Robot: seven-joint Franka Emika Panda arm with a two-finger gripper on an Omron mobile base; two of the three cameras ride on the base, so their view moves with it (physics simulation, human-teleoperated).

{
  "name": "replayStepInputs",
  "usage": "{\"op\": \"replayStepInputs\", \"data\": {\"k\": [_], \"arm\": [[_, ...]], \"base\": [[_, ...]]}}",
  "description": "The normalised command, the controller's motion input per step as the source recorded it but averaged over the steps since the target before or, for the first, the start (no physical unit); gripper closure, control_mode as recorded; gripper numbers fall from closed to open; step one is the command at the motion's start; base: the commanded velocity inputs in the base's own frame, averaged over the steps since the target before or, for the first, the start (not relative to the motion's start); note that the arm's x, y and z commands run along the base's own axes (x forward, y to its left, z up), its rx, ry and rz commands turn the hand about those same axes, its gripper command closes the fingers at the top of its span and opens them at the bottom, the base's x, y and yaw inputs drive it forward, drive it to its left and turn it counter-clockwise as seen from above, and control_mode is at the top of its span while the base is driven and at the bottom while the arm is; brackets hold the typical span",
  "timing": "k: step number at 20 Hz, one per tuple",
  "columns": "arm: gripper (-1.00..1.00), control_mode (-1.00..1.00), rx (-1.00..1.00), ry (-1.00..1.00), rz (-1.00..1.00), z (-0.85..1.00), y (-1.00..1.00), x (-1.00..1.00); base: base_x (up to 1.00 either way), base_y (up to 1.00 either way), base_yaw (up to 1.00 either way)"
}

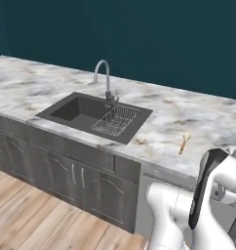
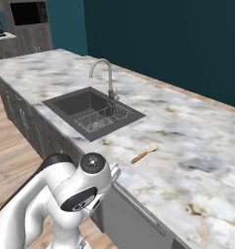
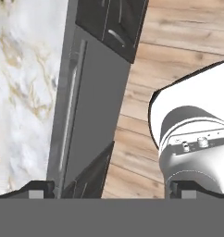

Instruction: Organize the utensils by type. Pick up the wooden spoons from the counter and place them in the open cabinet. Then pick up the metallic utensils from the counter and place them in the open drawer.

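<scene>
One wooden spoon (image 1: 184,143) with a pale cream head and an orange-brown handle lies on the marble counter (image 1: 37,88), right of the sink and near the front edge. From the right base view the same spoon (image 2: 144,153) sits just beyond my arm, on the counter (image 2: 202,160). My gripper (image 3: 111,190) is open, its fingertips (image 3: 40,189) wide apart with nothing between them. It looks down past the counter (image 3: 21,83) front edge toward the floor. The metallic utensils, the open cabinet and the open drawer are out of view.
A dark sink (image 1: 73,110) with a wire rack (image 1: 116,120) and a curved faucet (image 1: 105,78) is set in the counter. A grey front panel with a long silver handle (image 3: 70,106) hangs below the counter edge. Dark floor cabinets (image 1: 66,171) stand over the wooden floor (image 3: 178,41).
</scene>
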Motion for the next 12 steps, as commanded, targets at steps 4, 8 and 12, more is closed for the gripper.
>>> {"op": "replayStepInputs", "data": {"k": [4,8,12], "arm": [[-1.00,1.00,0.00,0.00,0.00,0.00,0.00,0.00],[-1.00,1.00,0.00,0.00,0.00,0.00,0.00,0.00],[-1.00,-1.00,0.00,0.00,-0.05,0.00,0.00,0.14]], "base": [[0.77,0.00,-0.23],[0.70,0.00,-0.21],[0.49,0.00,-0.15]]}}
